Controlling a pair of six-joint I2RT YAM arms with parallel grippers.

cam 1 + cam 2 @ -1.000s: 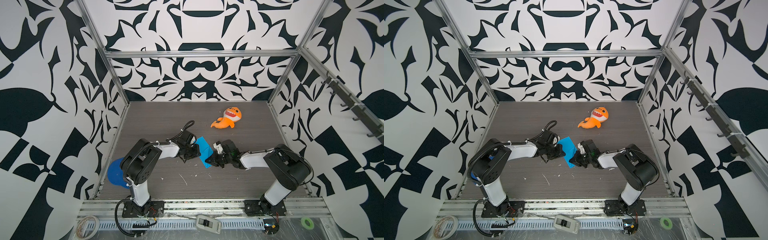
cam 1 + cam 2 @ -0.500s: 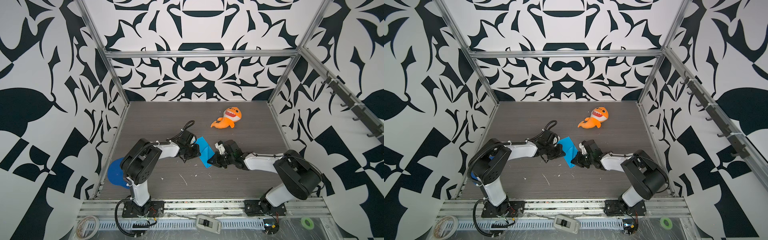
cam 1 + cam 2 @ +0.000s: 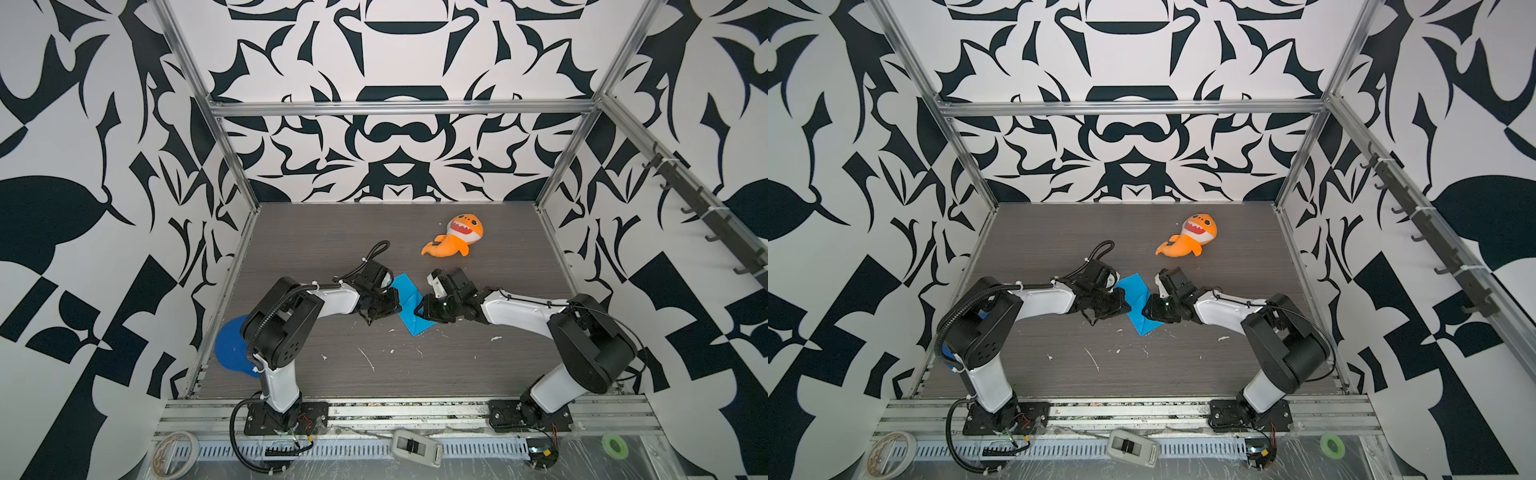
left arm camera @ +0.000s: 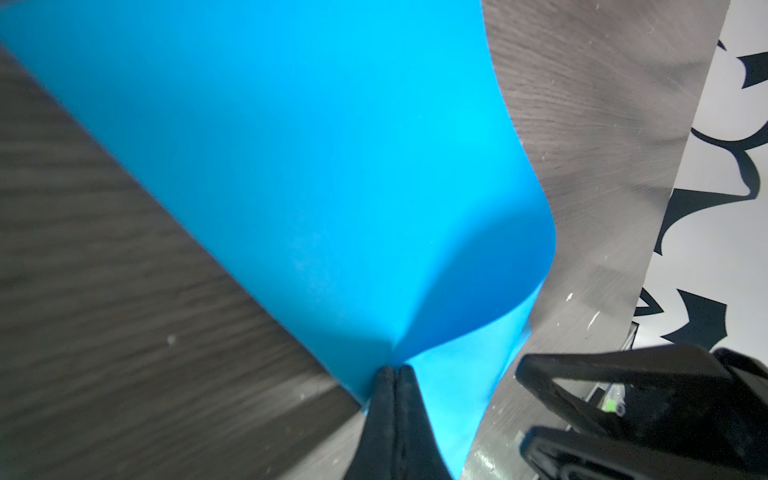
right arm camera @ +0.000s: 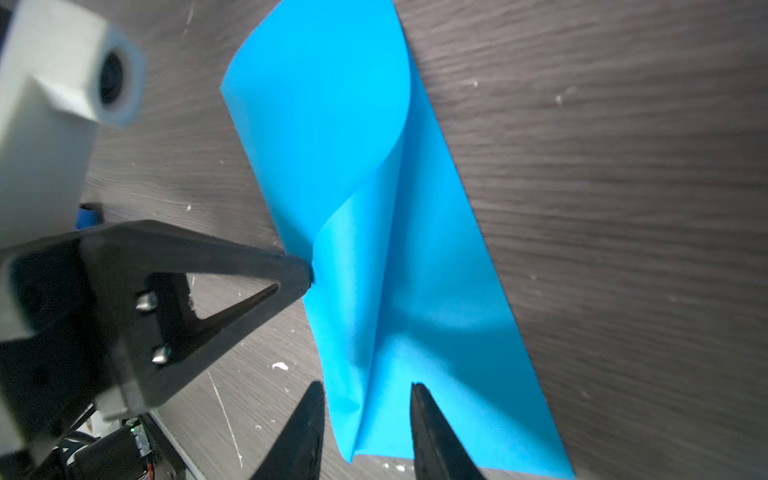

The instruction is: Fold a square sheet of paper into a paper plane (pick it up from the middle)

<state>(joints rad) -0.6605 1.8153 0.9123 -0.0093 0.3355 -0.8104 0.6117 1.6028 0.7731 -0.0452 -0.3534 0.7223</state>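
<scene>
Nearest my bases and farthest from the orange shark plush, the dark blue disc lies beside my left arm, well out of the work. Closer to the plush, though well apart from it, the square sheet of paper rests on the surface. It is doubled over loosely (the upper half billows, and I see no sharp crease).

My left gripper is clenched on one edge of the sheet. My right gripper comes in from the opposite side with its jaws parted, straddling the raised fold without pinching it.

So a single pinch holds everything, and that is my worry. The uncreased half may spring back open. The sheet may swivel about my left gripper if either arm nudges it. If my right jaws close where they stand, I judge they would crush the ridge into a stray crease. A pull from my left gripper could tear such thin paper at the pinch. The plush, farthest off, looks harmless.
</scene>
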